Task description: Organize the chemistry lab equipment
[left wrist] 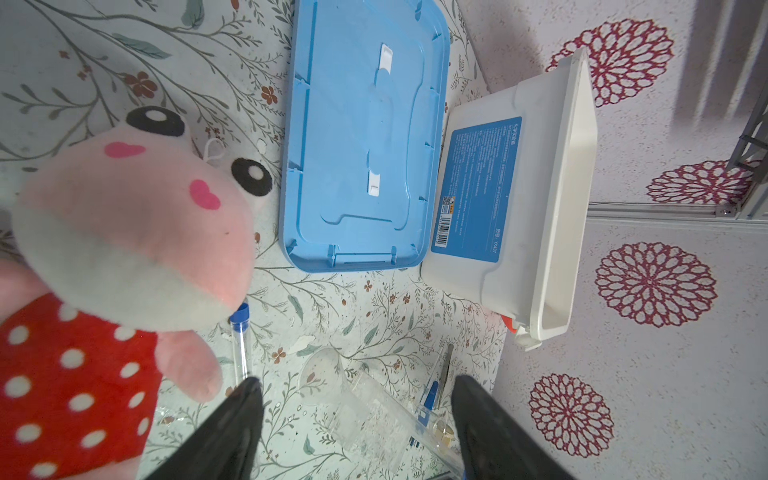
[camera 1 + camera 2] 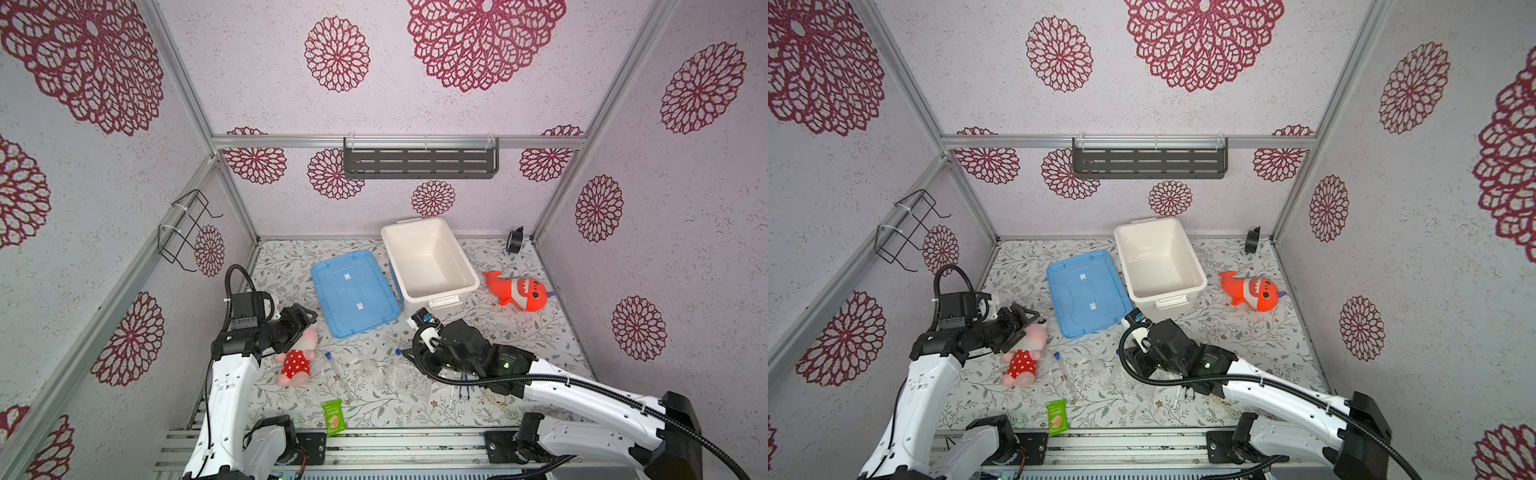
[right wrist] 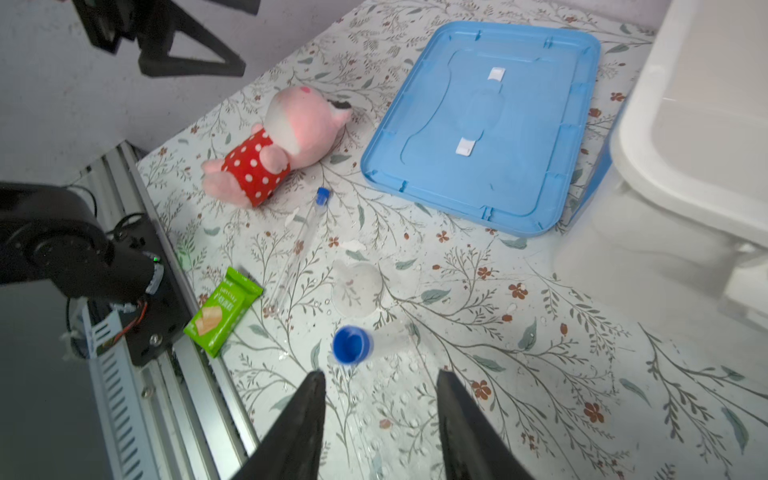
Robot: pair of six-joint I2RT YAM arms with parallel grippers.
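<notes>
A long clear tube with a blue cap (image 2: 332, 365) (image 3: 309, 220) lies on the floral table beside the pink plush. A second blue-capped tube (image 3: 351, 345) (image 2: 398, 351) sits just ahead of my right gripper (image 3: 378, 386) (image 2: 410, 358). That gripper is open above clear glassware lying on the table, and nothing shows in its grip. A clear beaker (image 3: 356, 289) lies further out. My left gripper (image 1: 357, 390) (image 2: 306, 318) hangs open over the plush's head. In the left wrist view a clear glass vessel (image 1: 361, 409) lies below it, with dark blue tweezers (image 1: 430, 397) and metal tweezers (image 1: 446, 365) beyond.
An open white bin (image 2: 440, 296) stands at the back, with its blue lid (image 2: 353, 295) flat to its left. The pink plush (image 2: 296, 359) lies at the left and an orange plush (image 2: 519, 293) at the right. A green snack packet (image 2: 333, 415) rests at the front edge.
</notes>
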